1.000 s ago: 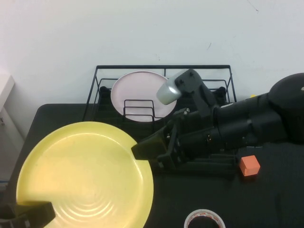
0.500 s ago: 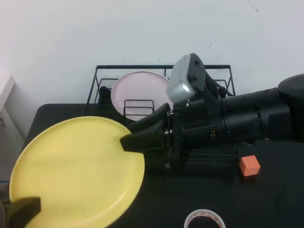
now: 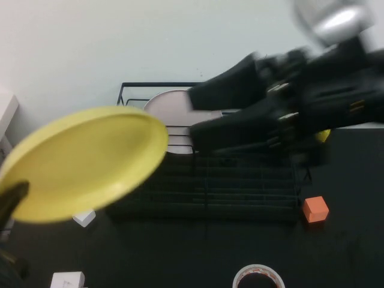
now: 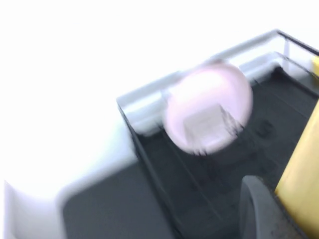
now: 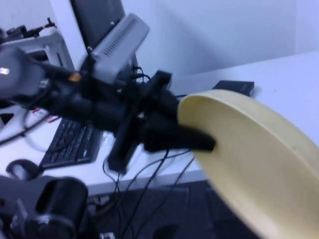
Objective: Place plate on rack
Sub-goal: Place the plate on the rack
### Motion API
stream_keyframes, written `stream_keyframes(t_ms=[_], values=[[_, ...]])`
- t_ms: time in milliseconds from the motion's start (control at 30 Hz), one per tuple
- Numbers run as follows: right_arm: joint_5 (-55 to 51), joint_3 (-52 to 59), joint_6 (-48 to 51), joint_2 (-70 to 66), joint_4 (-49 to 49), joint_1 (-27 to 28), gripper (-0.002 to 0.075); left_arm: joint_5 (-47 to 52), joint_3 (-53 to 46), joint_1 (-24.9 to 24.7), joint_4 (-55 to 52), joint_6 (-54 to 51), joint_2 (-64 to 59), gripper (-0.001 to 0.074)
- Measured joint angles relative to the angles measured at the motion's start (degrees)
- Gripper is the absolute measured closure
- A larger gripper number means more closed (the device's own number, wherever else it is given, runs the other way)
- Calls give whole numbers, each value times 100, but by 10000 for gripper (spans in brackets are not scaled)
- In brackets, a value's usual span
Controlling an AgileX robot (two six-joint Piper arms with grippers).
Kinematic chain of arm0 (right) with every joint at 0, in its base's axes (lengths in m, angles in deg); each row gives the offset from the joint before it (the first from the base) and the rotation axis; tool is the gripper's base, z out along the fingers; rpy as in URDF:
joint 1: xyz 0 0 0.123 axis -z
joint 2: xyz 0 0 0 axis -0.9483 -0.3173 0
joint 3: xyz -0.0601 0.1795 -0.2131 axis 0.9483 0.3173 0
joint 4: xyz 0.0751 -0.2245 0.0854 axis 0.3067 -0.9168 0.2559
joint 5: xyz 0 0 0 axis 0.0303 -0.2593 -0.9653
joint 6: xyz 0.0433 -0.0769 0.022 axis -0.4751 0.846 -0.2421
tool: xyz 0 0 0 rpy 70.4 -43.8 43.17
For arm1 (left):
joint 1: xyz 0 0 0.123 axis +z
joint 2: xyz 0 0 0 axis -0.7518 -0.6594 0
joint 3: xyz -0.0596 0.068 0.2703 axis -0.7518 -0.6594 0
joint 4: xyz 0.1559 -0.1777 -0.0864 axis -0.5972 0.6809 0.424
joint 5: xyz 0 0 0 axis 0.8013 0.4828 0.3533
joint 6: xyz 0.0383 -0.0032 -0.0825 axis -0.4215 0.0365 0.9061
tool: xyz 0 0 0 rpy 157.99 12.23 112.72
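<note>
The yellow plate (image 3: pixel 84 162) is held in the air at the left, tilted, its far edge over the left end of the black wire rack (image 3: pixel 210 192). My left gripper (image 3: pixel 9 201) is shut on the plate's near-left rim; one finger (image 4: pixel 259 209) lies against the plate (image 4: pixel 304 164) in the left wrist view. My right gripper (image 3: pixel 193 114) is raised above the rack's back, blurred, jaws apart and empty. The right wrist view shows the plate (image 5: pixel 259 164) and the left gripper (image 5: pixel 172 138) gripping its rim.
A pale pink plate (image 3: pixel 171 108) stands upright in the rack's back-left slots and shows in the left wrist view (image 4: pixel 209 107). An orange block (image 3: pixel 315 209) lies right of the rack. A tape roll (image 3: pixel 258 277) and white blocks (image 3: pixel 84 217) are on the black table.
The left arm lifted the yellow plate up and back, tipping it from flat toward edge-on. The right arm rose and swung up to the right, off the plate's edge.
</note>
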Motion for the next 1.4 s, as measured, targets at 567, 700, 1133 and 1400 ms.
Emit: stream_keyframes(t_ms=[567,700,1133,1400], values=[[-929,-70,-2792,1803,-5581,466,718,-51,1324,0,3641,-6270,-2208,665],[-929,37,-3146,2256,-6026,466,720,56,1976,0,3794,-6878,-3297,665],[-929,2122,-3766,4413,-6765,466,721,-879,3487,-907,4131,-8038,-6016,665],[-929,2846,-4434,5410,-6907,466,722,-1274,4024,-959,4849,-8748,-7103,665]])
